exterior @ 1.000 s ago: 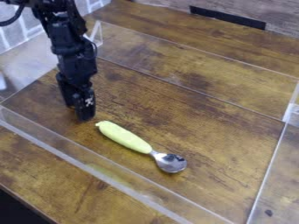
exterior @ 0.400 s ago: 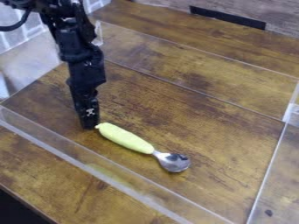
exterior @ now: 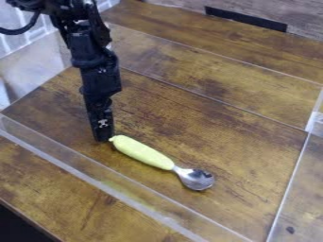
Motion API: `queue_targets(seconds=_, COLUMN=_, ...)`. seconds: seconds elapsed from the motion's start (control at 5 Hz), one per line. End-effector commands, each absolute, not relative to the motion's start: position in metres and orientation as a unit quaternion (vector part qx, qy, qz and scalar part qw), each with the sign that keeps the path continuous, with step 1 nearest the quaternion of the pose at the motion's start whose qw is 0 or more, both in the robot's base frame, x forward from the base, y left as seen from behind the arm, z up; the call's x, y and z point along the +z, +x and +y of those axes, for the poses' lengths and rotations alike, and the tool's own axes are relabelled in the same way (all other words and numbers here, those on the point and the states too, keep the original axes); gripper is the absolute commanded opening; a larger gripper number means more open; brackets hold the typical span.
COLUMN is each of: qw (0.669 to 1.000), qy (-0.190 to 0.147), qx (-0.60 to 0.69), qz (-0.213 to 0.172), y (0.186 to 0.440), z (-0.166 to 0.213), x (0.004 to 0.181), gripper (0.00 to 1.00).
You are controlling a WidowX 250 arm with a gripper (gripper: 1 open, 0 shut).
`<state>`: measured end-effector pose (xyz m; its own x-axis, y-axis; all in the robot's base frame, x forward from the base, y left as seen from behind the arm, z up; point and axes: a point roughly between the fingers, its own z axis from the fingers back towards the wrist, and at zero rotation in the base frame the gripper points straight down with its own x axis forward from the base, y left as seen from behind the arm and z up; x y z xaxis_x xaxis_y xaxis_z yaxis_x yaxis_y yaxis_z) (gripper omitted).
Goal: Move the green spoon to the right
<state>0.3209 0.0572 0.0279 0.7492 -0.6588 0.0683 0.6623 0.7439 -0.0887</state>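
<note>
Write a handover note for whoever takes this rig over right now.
Gripper: the black robot gripper is closed and low over the wooden table, its tip at the handle end of the spoon; it has no grip on it.
Spoon: the green spoon with a thick yellow-green plastic handle and shiny metal bowl lies on the table, handle end toward the gripper, bowl pointing away.
Done: the gripper is at the spoon; whether the move counts as complete, I cannot tell.
Left: probably push the spoon further right, then check where it ends up.

Single cam, set above the wooden tabletop point(exterior: 228, 113), angled down across it, fairly close in.
</note>
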Motion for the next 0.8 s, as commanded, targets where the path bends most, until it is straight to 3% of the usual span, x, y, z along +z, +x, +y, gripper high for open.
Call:
queue_targets(seconds=0.0, qw=0.923, qy=-0.036, qx=-0.381, qz=-0.05, y=0.3274, z=0.0455, x=0.0529, gripper=1.0)
queue_targets(seconds=0.6, qw=0.91, qy=-0.046, qx=-0.409, qz=-0.055, y=0.328, z=0.0357, x=0.0532, gripper=1.0)
